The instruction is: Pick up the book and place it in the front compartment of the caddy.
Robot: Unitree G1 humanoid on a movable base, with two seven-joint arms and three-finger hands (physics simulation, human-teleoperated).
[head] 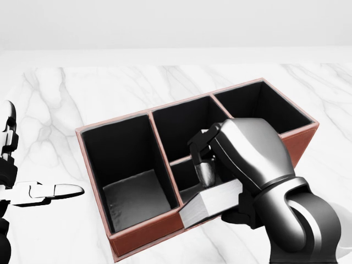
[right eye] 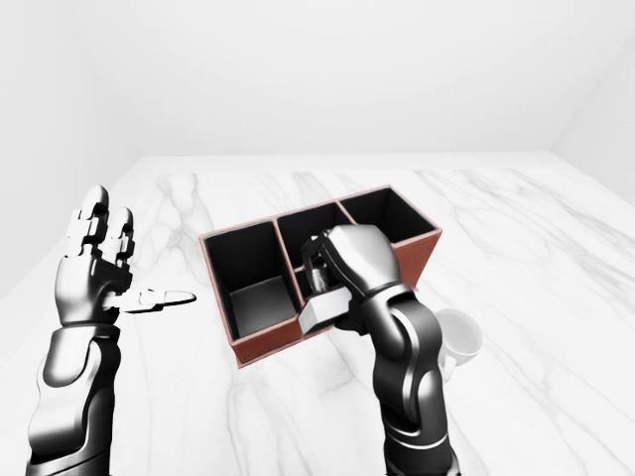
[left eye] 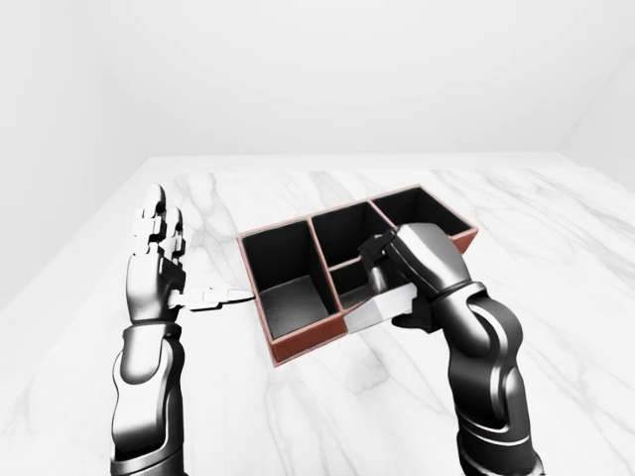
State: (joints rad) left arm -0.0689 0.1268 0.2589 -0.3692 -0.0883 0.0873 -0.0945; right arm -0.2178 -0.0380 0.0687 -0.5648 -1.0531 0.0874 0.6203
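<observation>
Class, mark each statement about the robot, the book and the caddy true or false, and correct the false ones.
1. The right hand grips the book. True.
2. The book lies flat on the bottom of the caddy's left compartment. False: it is held over the near wall by the middle section.
3. The left hand is open and empty. True.
4. A mug stands inside the caddy. False: it stands on the counter, behind the right arm.

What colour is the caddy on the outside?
Reddish-brown outside, black inside; the caddy shows best in the head view.
</observation>
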